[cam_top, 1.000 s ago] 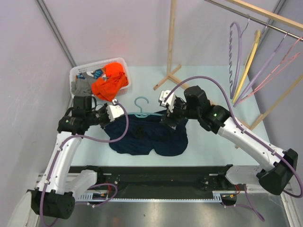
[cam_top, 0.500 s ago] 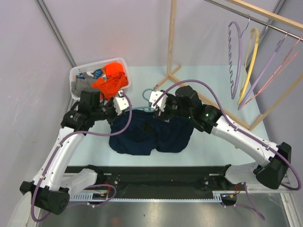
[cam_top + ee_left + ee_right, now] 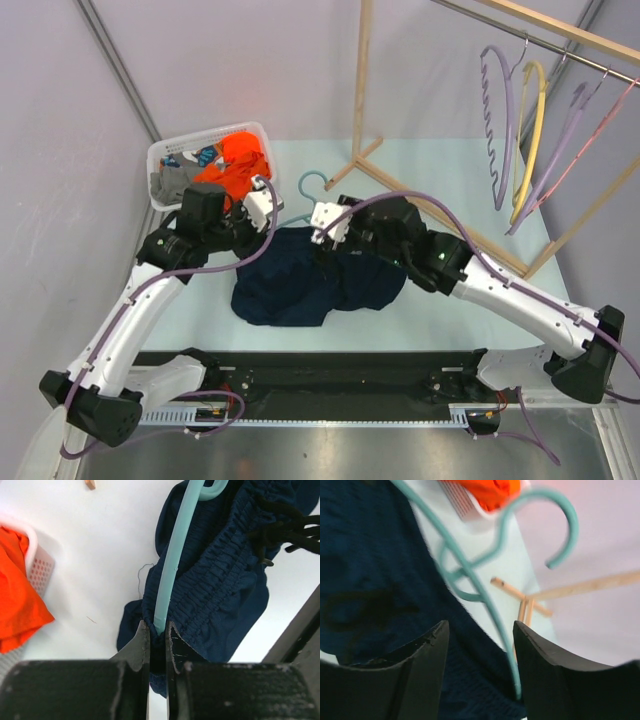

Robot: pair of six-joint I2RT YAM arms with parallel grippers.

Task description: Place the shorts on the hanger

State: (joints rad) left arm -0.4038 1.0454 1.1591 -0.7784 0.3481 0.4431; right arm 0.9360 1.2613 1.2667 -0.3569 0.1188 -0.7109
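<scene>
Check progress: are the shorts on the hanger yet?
Not yet. Done: the left gripper is shut on one tip of the hanger, at the waistband of the shorts. In hand: the right gripper, jaws apart, has a hanger arm between its fingers. Left: the shorts are held up off the table along the hanger, not yet let go.

We see a white basket [image 3: 157,160] at the far left of the pale table [image 3: 440,180], holding an orange garment [image 3: 236,160] and a grey garment [image 3: 171,183]. At the right, a wooden rack [image 3: 362,80] carries a purple hanger [image 3: 492,110], a yellow hanger [image 3: 530,130] and a pink hanger [image 3: 590,130].
</scene>
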